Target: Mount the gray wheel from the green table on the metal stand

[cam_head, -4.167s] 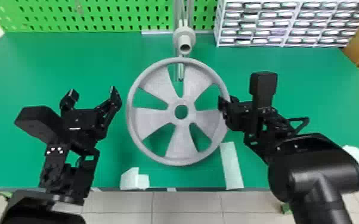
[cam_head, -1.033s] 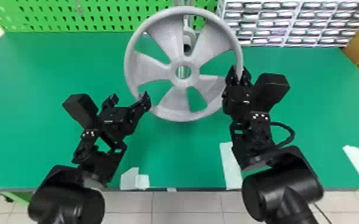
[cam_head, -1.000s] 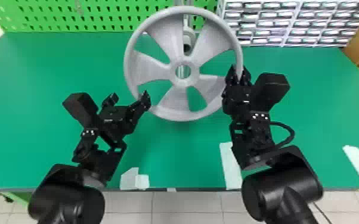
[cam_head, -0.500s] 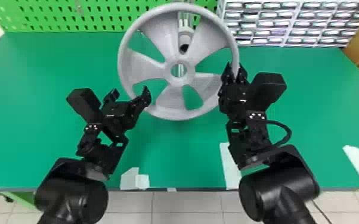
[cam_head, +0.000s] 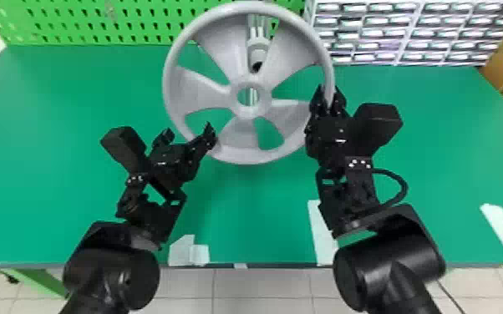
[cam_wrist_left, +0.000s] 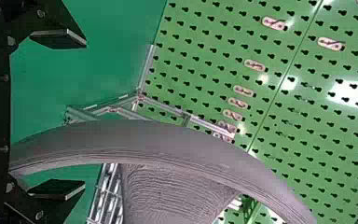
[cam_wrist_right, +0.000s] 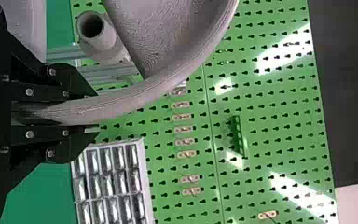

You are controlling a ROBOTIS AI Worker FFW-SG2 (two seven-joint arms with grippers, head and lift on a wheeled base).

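The gray wheel (cam_head: pixel 286 107) is held up over the table, its face toward the head view. My right gripper (cam_head: pixel 328 98) is shut on its right rim; in the right wrist view the same gripper (cam_wrist_right: pixel 94 114) has the rim (cam_wrist_right: pixel 116 102) between its fingers. At the wheel's lower left, my left gripper (cam_head: pixel 188 135) stands open. In the left wrist view the rim (cam_wrist_left: pixel 144 140) passes between the spread fingers of that gripper (cam_wrist_left: pixel 77 114), closer to one of them. Behind the wheel, above its hub hole, is the metal stand's gray tube (cam_head: pixel 258 52), also in the right wrist view (cam_wrist_right: pixel 95 37).
A green pegboard (cam_head: pixel 75 25) stands behind the green table (cam_head: pixel 54 96). At the back right is a rack of small drawers (cam_head: pixel 392 33). White tape patches (cam_head: pixel 321 234) lie near the front edge.
Over the longer span, the wheel and right gripper have moved toward the stand, and the left gripper has come right, to the rim. During the last second the wheel has shifted slightly left.
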